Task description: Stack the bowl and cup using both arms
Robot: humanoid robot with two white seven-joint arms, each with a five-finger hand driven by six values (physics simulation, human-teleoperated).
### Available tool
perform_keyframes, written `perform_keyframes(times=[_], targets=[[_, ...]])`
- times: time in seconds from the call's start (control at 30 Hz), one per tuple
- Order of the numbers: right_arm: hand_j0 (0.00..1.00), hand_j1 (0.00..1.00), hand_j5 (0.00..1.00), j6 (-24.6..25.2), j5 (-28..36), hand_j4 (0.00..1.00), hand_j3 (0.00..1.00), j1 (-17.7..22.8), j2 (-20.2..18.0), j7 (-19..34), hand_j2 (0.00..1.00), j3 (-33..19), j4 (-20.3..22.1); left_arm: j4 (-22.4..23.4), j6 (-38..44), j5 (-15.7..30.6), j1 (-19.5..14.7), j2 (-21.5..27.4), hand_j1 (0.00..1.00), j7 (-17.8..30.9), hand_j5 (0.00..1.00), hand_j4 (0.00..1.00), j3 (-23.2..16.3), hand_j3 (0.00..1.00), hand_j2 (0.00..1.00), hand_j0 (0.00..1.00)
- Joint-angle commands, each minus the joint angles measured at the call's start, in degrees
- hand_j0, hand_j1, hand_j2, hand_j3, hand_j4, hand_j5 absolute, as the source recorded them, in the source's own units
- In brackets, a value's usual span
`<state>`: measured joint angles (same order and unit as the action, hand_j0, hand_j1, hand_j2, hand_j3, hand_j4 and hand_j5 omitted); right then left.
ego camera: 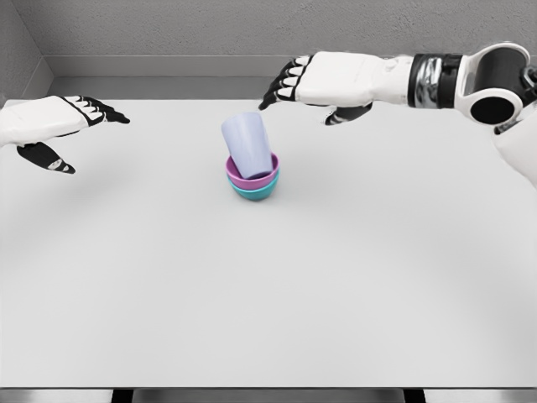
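- The left hand is cut off by the picture's left edge, so only the palm and fingers show, no arm to speak of.
- The right arm runs out at the right edge past its black-and-white joint; the rest is out of frame.
- The teal bowl is mostly hidden, just a sliver of it peeks out under the purple bowl nested in it.
- The lavender cup sits inside the purple bowl, leaning back and to the left; its bottom part is hidden by the bowl rim.
- The stack sits a bit above the middle of the white table.
- The right hand hovers behind and right of the cup, fingers loosely apart, holding nothing.
- The left hand is well off to the left, fingers apart too, also empty.
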<state>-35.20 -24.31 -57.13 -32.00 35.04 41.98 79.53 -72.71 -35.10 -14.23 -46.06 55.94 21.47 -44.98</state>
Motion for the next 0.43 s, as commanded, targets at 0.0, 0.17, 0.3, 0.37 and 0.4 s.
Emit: perform_keyframes(times=[0.0, 0.17, 0.3, 0.37, 0.4], targets=[[1.00, 1.00, 1.00, 0.2, 0.6, 1.00, 1.00, 0.2, -2.5, 0.0, 1.00, -3.0, 0.2, -0.1, 0.1, 0.3, 0.0, 0.1, 1.00, 0.0, 1.00, 1.00, 0.1, 1.00, 1.00, 1.00], [1.00, 1.00, 1.00, 0.2, 1.5, 1.00, 1.00, 6.7, -9.0, 0.0, 1.00, -10.1, 4.8, 0.1, 0.1, 0.3, 0.1, 0.1, 1.00, 0.0, 1.00, 1.00, 0.1, 1.00, 1.00, 1.00], [1.00, 1.00, 1.00, 0.2, 3.9, 1.00, 1.00, 9.5, -12.1, 0.0, 1.00, -11.8, 4.6, 0.1, 0.1, 0.3, 0.1, 0.1, 1.00, 0.0, 1.00, 1.00, 0.1, 1.00, 1.00, 1.00], [1.00, 1.00, 1.00, 0.2, 4.1, 1.00, 1.00, 12.1, -12.8, 0.0, 1.00, -14.5, 4.6, 0.1, 0.1, 0.3, 0.1, 0.1, 1.00, 0.0, 1.00, 1.00, 0.1, 1.00, 1.00, 1.00], [1.00, 1.00, 1.00, 0.2, 4.1, 1.00, 1.00, 12.8, -12.8, 0.0, 1.00, -14.6, 4.3, 0.1, 0.1, 0.3, 0.1, 0.1, 1.00, 0.0, 1.00, 1.00, 0.1, 1.00, 1.00, 1.00]])
